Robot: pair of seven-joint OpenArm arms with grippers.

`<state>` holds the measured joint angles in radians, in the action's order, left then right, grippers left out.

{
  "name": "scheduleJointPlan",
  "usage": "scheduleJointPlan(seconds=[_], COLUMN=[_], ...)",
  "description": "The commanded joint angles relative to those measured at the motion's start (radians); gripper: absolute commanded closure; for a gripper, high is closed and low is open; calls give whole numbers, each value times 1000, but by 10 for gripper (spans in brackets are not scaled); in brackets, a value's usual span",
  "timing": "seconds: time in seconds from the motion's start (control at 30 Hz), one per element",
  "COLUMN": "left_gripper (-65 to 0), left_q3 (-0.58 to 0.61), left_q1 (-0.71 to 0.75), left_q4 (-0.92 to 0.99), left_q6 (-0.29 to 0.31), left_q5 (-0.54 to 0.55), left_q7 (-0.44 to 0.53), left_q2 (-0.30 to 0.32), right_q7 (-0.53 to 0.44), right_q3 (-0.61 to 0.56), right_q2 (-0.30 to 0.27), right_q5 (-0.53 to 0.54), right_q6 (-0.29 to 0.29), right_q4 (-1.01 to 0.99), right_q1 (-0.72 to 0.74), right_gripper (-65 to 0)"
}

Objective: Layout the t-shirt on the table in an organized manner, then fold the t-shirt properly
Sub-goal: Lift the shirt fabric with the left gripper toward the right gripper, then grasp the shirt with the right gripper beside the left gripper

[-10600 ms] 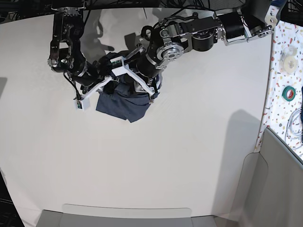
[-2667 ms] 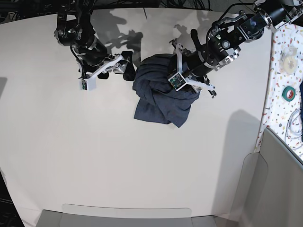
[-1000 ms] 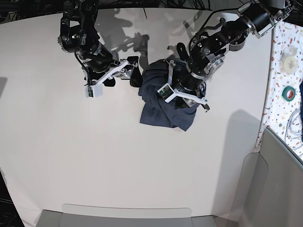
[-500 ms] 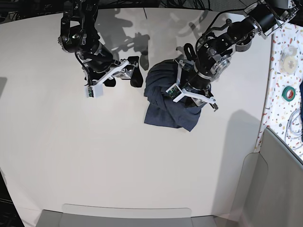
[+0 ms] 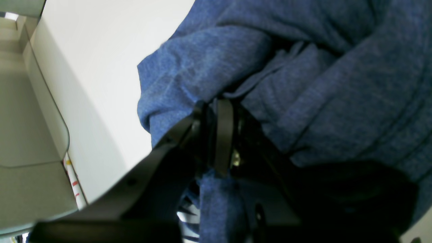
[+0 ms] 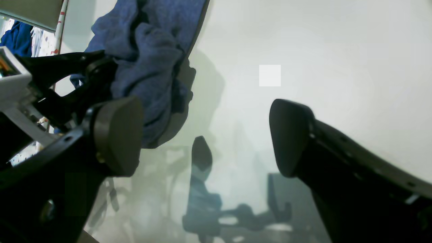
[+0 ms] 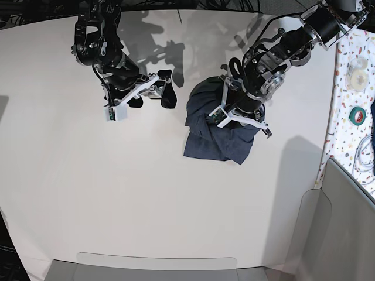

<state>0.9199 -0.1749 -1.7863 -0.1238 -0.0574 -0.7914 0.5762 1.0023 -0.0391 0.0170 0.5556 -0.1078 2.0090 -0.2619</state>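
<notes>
On the table [image 7: 117,193], toward its far middle in the base view, the t-shirt [image 7: 218,132] lies in a crumpled heap, bunched high at the top and spilling down into a flatter, roughly square flap. Its cloth is dark navy with a heathered, slightly fuzzy weave; up close in the left wrist view it reads as brighter blue, gathered into thick rolled folds and soft creases. No lettering shows in the bundle. The table is smooth, matte and white, crossed by grey shadows of the arms.

The left gripper [image 5: 214,135] has its thin black fingers pressed nearly together with a fold of the t-shirt pinched between them; in the base view it sits on the heap's right side. The right gripper [image 6: 206,135] hangs well to the left of the shirt with its jaws spread wide and nothing between them, its rounded dark pads [image 6: 118,135] smooth and blunt above the bare tabletop.
</notes>
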Motion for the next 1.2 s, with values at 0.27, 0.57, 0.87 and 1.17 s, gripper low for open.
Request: scheduleJointPlan(seconds=[0.27,0.57,0.87,1.17], left_gripper=[0,0,0,0], left_q3=[-11,-11,-12,-12], left_q1=[-5,-5,-5,-5], left_q4=[-5,-5,-5,-5], left_q6=[-6,-7,-7,-7], left_q5=[-2,-2,-2,-2], left_q7=[-1,-1,-1,0], left_q2=[9,9,8,8], right_q7=[-23,-23,-13,-13], right_q3=[-2,-2,-77,-206], right_q2=[4,4,24,25], right_q5=[76,186,186,186], right_q6=[-8,-8,-8,-8], right_q4=[-11,-230,-388,-528], right_q1=[146,290,405,484], right_gripper=[-570,-571,-571,-569])
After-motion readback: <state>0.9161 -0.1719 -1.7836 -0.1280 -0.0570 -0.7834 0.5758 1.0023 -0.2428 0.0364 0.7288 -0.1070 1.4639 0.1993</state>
